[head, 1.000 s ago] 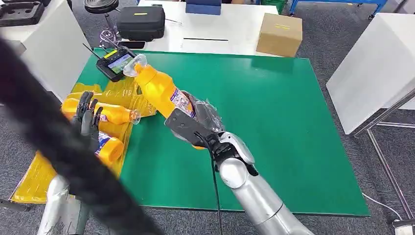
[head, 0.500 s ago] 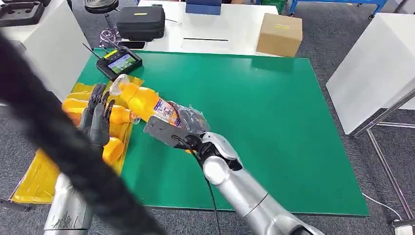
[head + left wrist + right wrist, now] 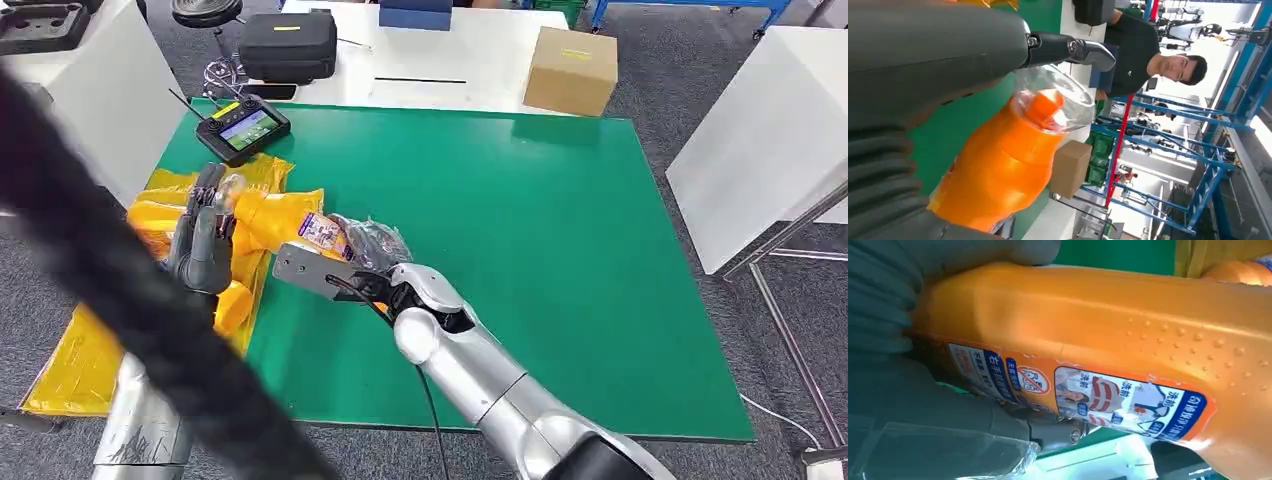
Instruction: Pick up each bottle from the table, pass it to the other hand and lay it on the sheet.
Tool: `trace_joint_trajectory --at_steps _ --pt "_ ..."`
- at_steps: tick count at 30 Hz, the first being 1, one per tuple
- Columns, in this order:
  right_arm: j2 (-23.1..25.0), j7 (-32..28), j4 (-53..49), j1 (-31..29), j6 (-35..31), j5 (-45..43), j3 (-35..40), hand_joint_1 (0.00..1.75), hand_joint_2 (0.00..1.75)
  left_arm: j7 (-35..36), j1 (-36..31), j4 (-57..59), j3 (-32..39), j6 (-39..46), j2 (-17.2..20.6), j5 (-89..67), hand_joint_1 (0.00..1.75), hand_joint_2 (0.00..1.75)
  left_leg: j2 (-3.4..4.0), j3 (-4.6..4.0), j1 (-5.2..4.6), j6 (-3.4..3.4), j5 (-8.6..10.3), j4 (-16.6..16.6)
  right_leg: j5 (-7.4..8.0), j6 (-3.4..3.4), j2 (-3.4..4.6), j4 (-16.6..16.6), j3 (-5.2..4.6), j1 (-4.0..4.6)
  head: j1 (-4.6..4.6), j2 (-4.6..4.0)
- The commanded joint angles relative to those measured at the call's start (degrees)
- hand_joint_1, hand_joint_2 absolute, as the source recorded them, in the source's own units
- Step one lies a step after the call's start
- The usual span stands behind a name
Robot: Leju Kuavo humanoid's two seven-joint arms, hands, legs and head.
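My right hand (image 3: 378,250), wrapped in clear film, grips an orange bottle (image 3: 290,222) by its labelled lower body and holds it tilted over the left part of the green table (image 3: 560,240). Up close the label and bottle (image 3: 1108,335) lie against my right fingers (image 3: 908,285). The bottle's clear-capped neck (image 3: 232,186) sits right at my left hand (image 3: 203,240), whose fingers stand upright and apart. In the left wrist view the neck (image 3: 1048,107) lies between thumb (image 3: 923,55) and fingers (image 3: 1083,50). Two more orange bottles (image 3: 232,303) lie on the yellow sheet (image 3: 75,365).
A remote controller (image 3: 244,129) lies at the table's far left corner. Behind it are a black case (image 3: 288,45) and a cardboard box (image 3: 570,70) on a white table. A thick black strap (image 3: 110,300) crosses the left of the head view. A person (image 3: 1148,55) stands beyond.
My right hand has lowered the bottle and carried it left, tipping its neck down to my left hand. My left hand has stayed nearly in place above the sheet to meet the cap.
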Motion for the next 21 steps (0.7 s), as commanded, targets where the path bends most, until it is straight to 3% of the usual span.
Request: trace_joint_trajectory --at_steps 1,14,21 --pt "0.85 1.17 6.71 -6.05 -1.84 1.10 3.87 1.75 1.75 1.26 -2.40 1.46 -2.19 0.14 1.39 0.99 0.00 0.00 0.01 0.26 0.07 -0.36 -0.08 -0.03 -0.09 -0.16 -0.03 -0.03 0.28 0.04 0.00 0.00" --pt "0.85 1.35 6.82 -6.12 -2.24 1.54 3.55 1.75 1.75 1.38 -2.58 2.00 -2.07 0.35 1.38 1.26 0.00 0.00 -0.04 0.13 0.04 -0.23 -0.03 -0.02 -0.05 -0.11 -0.06 -0.03 0.15 0.02 0.00 0.00" --pt "-0.19 2.78 2.67 -4.03 -6.81 5.64 3.16 1.75 1.75 2.01 -2.29 1.67 1.29 1.46 1.64 3.70 0.00 0.00 0.00 0.18 0.07 -0.27 -0.04 -0.04 -0.05 -0.12 -0.03 -0.06 0.20 0.05 0.00 0.00"
